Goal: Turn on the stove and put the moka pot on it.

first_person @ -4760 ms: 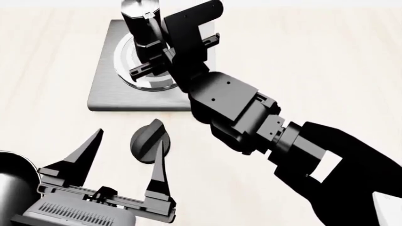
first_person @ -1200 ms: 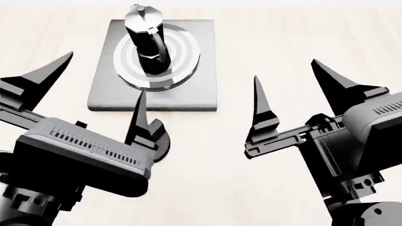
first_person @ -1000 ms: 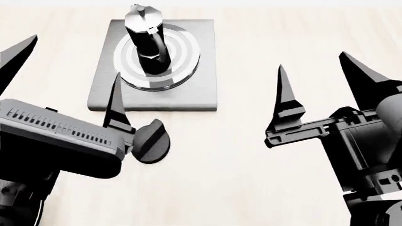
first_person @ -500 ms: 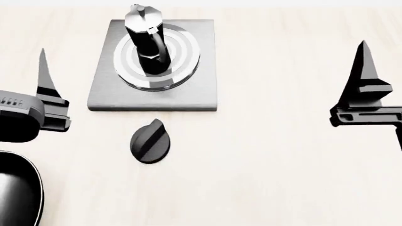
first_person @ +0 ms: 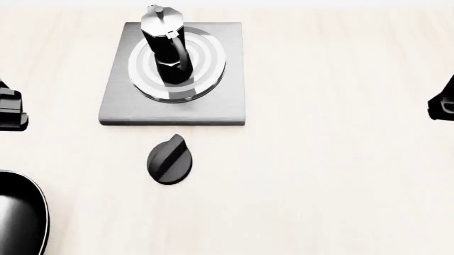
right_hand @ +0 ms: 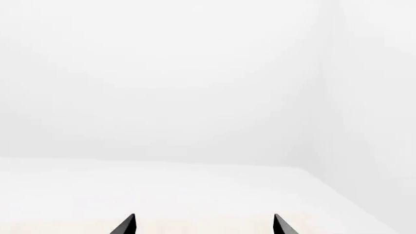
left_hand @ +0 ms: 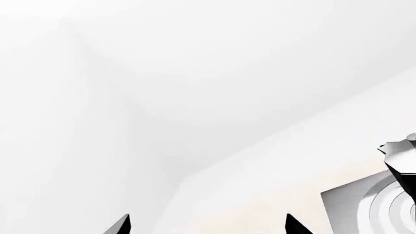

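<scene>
While upright, moka pot [first_person: 167,50] (handle nearward) tops stove [first_person: 172,101]

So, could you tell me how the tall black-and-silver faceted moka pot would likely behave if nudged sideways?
The black-and-silver faceted moka pot stands tall on a narrow base on the grey square stove plate, so it would probably tip rather than slide. Its faceted metal body looks rigid, and its shiny top may be slippery to grip.

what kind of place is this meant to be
Probably a simulated kitchen countertop: a flat brushed-grey metal stove plate carries a black-and-silver moka pot on a pale wooden surface, with a round black knob and black frying pan nearby.
</scene>
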